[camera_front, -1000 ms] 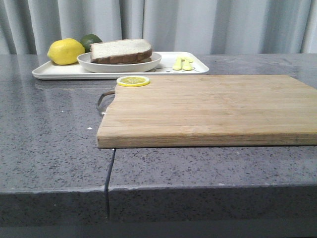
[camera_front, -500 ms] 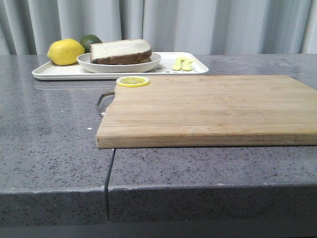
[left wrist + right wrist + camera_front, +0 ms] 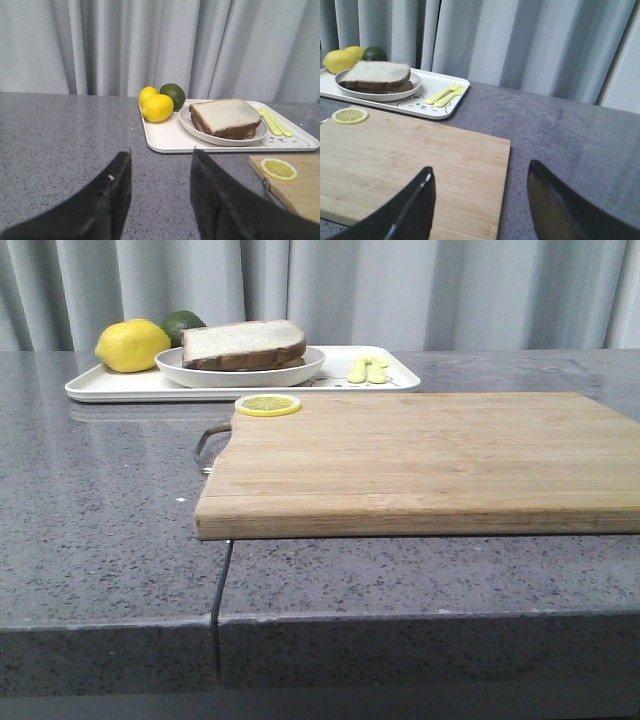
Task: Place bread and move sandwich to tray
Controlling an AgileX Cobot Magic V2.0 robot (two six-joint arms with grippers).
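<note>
Sandwich (image 3: pixel 244 344) on its plate (image 3: pixel 240 373) sits on the tray (image 3: pixel 110 387) at the tabletop's far edge — both pincers, left (image 3: pixel 161 172) and right (image 3: pixel 481 192), spread, empty.

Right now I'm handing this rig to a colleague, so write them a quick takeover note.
Left gripper: open, empty, over the bare counter short of the tray.
Right gripper: open, empty, over the wooden board.
The sandwich, bread on top, sits on its plate on the tray.
Done: by the look of it, both steps.
Left: nothing obvious; check the result.
</note>
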